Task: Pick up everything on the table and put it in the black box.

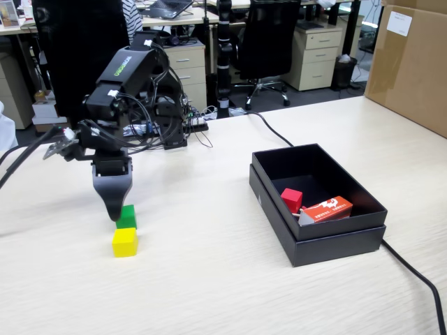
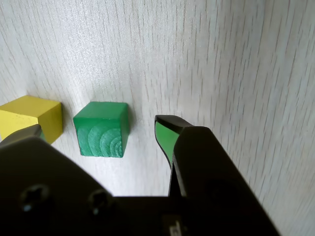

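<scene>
My black gripper [image 2: 98, 135] hangs with jaws spread either side of the small green wooden cube [image 2: 102, 129]; next I lower, clench, carry it right to the matte black box [image 1: 335, 241].

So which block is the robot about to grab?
Find the black arm on the beige table. Under its gripper sit two small cubes, apart from each other. It's the green cube, between the open jaws; the yellow cube sits outside them.

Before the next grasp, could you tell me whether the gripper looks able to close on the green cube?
Probably yes: the gripper is open with the green cube between its fingers, though the yellow cube sits close beside it.
</scene>
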{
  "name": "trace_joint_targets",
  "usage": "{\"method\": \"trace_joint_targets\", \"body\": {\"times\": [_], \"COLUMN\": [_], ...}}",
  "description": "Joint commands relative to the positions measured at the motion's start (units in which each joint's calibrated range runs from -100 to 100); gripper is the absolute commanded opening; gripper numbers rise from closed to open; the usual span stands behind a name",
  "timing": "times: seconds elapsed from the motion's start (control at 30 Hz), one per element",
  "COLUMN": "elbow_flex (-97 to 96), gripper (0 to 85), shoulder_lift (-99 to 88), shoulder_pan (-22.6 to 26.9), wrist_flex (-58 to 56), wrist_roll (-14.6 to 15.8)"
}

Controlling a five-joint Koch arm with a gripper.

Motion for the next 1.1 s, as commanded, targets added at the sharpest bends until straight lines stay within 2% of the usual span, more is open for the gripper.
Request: {"method": "trace_joint_targets", "body": {"times": [0.0, 0.37, 0.53, 0.67, 0.7, 0.9, 0.97, 1.07], "elbow_flex": [3.46, 7.36, 9.54, 9.08, 8.90, 4.46, 2.56, -0.98], "gripper": [43.9, 41.1, 22.9, 3.5, 1.1, 0.9, 0.9, 0.9], "shoulder_lift": [0.78, 8.01, 9.39, 8.70, 8.24, -8.28, -16.43, -31.23], "shoulder_pan": [0.39, 0.78, 0.73, 0.68, 0.68, 2.34, 4.15, 9.52], "wrist_flex": [1.25, 1.25, 1.25, 1.25, 1.25, 1.25, 1.25, 1.25], "wrist_roll": [0.24, 0.34, 0.68, 0.98, 0.98, 1.76, 2.54, 4.74]}}
